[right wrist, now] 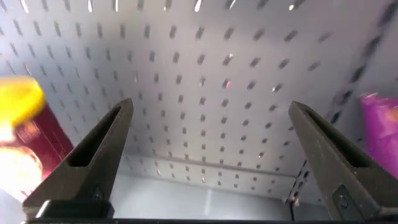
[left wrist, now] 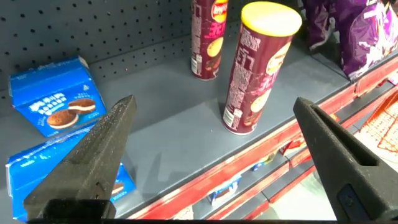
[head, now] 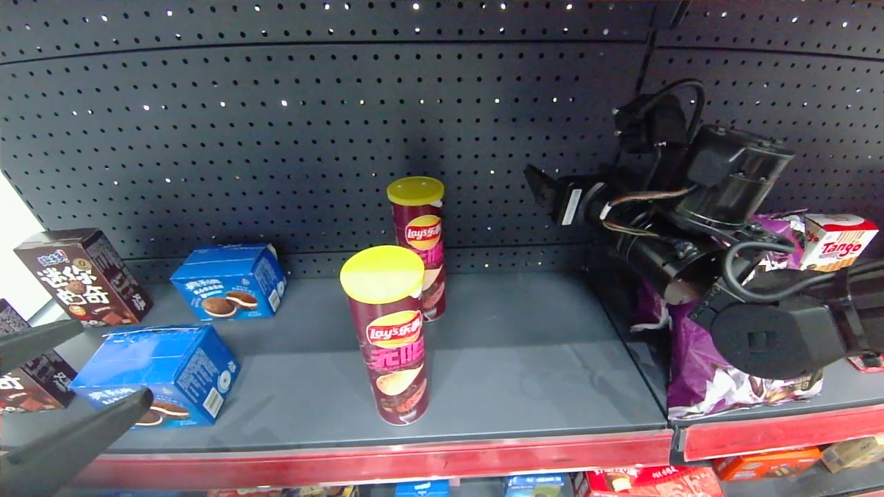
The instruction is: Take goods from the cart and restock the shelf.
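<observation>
I have the left gripper (head: 114, 362) low at the left front of the shelf (head: 539, 359). Its jaws are spread wide with nothing between them. In the left wrist view they frame the bare shelf floor, and the nearer chip can (left wrist: 258, 68) stands beyond them and off towards one finger.

That front chip can (head: 390, 345) is upright with a yellow lid, near the red edge strip (head: 414, 459) at the shelf's front. The second chip can (head: 418, 241) is also upright. It sits behind the first, slightly to the right and close to the pegboard back panel (head: 276, 138). The left wrist view shows a gap between the two.

The right arm (head: 697, 207) is raised over the right part of the shelf. From its own camera, the right gripper (right wrist: 210, 107) faces the pegboard with its jaws released and empty. A yellow-lidded can blurs at one side of that view and something purple at the other.

To the left of the cans, a blue biscuit box (head: 230, 281) lies near the back. A second blue box (head: 159, 373) lies nearer the front, just beside my left fingers. A brown box (head: 83, 276) stands further left, and another brown box (head: 27, 379) shows at the picture's edge. On the neighbouring shelf section to the right, a purple bag (head: 697, 376) lies partly hidden under the right arm. A white and red wafer box (head: 839, 241) sits behind the bag.
</observation>
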Robot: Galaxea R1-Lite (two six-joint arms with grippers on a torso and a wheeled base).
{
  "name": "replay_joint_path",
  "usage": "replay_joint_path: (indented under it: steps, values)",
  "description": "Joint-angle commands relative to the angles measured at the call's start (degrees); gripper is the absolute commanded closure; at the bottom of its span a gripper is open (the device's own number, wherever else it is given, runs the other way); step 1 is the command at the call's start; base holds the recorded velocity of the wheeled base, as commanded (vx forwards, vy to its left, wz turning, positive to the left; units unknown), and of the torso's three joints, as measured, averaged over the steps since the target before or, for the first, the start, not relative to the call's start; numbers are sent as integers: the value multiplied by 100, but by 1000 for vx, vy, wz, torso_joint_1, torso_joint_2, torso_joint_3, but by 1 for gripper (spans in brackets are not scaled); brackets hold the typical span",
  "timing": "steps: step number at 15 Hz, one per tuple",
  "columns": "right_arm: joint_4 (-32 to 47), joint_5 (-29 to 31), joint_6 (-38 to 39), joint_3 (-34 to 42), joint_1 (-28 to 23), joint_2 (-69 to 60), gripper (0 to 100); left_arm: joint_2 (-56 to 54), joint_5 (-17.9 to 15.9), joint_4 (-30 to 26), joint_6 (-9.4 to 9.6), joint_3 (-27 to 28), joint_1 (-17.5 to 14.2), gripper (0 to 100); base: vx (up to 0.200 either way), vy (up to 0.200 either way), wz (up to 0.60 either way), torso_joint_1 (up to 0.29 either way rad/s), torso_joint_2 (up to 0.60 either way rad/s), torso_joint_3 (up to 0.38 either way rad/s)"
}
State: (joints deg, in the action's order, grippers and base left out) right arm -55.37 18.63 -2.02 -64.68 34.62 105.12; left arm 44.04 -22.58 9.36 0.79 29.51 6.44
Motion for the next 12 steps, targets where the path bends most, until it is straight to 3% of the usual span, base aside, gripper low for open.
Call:
replay_joint_path:
  steps: [1, 4, 8, 12]
  values:
    - [9, 1, 114, -27, -17, -369, 0, -36, -1, 4, -9, -86, -2, 0, 0, 0, 0, 0, 0, 0]
    - [140, 27, 114, 26, -26, -844, 0, -45, -10, -5, -9, -104, -2, 0, 0, 0, 0, 0, 0, 0]
    - [1608, 71, 123, 290, 168, -2110, 0, -36, -80, 13, -18, -112, -2, 0, 0, 0, 0, 0, 0, 0]
    - [2382, 1011, 71, 1450, 924, -3296, 0, 166, -151, -5, -18, -112, -2, 0, 0, 0, 0, 0, 0, 0]
